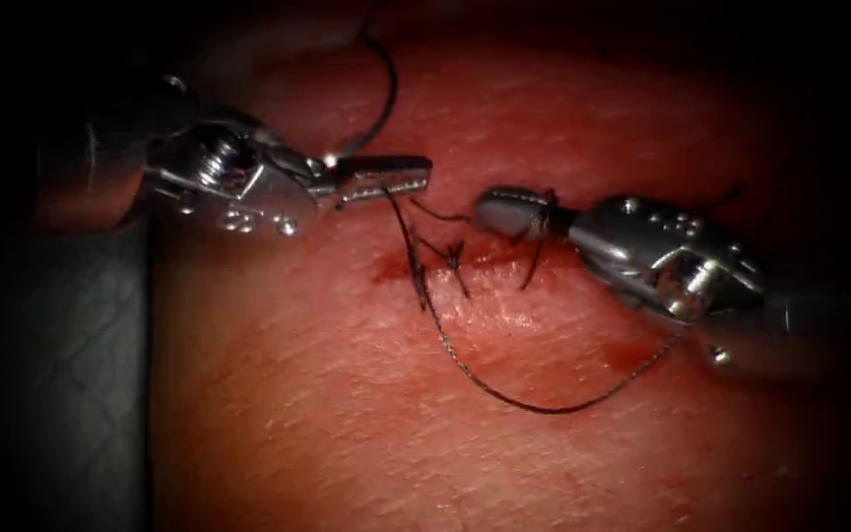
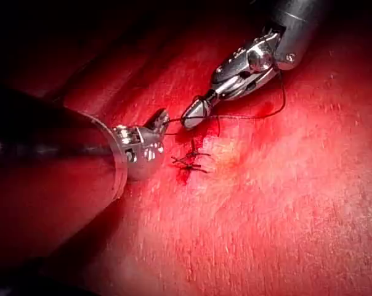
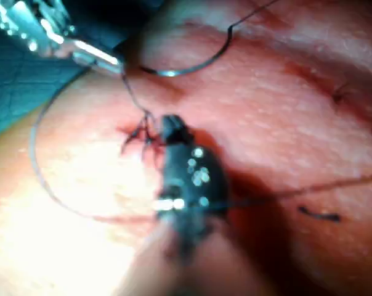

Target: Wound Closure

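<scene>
A: Right, what has each tool got?

B: The left tool point(image 1: 411, 175) has its jaws clamped flat on the thread point(image 1: 504, 394). From there the strand drops past the stitches point(image 1: 440, 258) in the cut point(image 1: 490, 258) into its long slack. The right tool point(image 1: 494, 209) has its jaws pressed together, with a turn of thread lying round them. A short strand meets its tip, and I judge that it is pinched there.

A: And the needle?

B: The needle point(image 1: 391, 99) is free, held by neither tool. It curves up and away just behind the left jaws, over the tissue point(image 1: 347, 414) towards the cut's left end. The right wrist view shows the needle point(image 3: 186, 71) as a bright arc lying on the surface, not driven in.

A: So how do the two tips sit?

B: They are nearly nose to nose along the line of the cut, left tool at the left end and right tool at the right, with a gap between them above the stitches. The thread's long slack sweeps below the cut and back under the right tool. The left tool is much the nearer to the needle
</scene>
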Available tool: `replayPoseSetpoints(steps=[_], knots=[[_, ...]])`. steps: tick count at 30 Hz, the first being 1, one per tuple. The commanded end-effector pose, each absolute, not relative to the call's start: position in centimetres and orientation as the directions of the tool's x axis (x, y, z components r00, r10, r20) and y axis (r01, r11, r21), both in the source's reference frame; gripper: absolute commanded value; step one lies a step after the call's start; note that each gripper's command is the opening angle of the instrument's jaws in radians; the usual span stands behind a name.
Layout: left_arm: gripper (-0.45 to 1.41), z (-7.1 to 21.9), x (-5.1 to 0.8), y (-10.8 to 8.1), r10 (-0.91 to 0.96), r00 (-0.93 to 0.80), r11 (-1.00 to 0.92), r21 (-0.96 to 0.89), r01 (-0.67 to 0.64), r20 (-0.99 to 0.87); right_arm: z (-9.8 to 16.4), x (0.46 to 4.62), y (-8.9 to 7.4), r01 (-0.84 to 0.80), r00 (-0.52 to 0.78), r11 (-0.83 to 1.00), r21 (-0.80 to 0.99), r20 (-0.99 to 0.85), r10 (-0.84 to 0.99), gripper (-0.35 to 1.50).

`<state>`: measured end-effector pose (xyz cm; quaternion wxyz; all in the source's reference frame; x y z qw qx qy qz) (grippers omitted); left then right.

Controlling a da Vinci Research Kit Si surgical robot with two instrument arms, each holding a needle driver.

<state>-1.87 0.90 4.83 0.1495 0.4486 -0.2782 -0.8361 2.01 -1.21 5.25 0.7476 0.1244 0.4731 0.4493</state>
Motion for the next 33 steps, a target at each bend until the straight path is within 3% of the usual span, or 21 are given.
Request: replayPoseSetpoints(steps=[1,33], knots=[[-0.45,4.9,-1.92,1.0,-0.497,-0.558,-0.801,0.598,0.003,-0.664,5.3,2.04,-1.4,-0.555,0.157,0.573,0.603,-0.601,0.784,-0.35],[-0.45,6.1,-1.44,3.1,-0.402,-0.712,-0.761,0.643,-0.091,-0.576,5.2,1.97,-2.0,-0.560,0.191,0.632,0.536,-0.659,0.728,-0.35]])
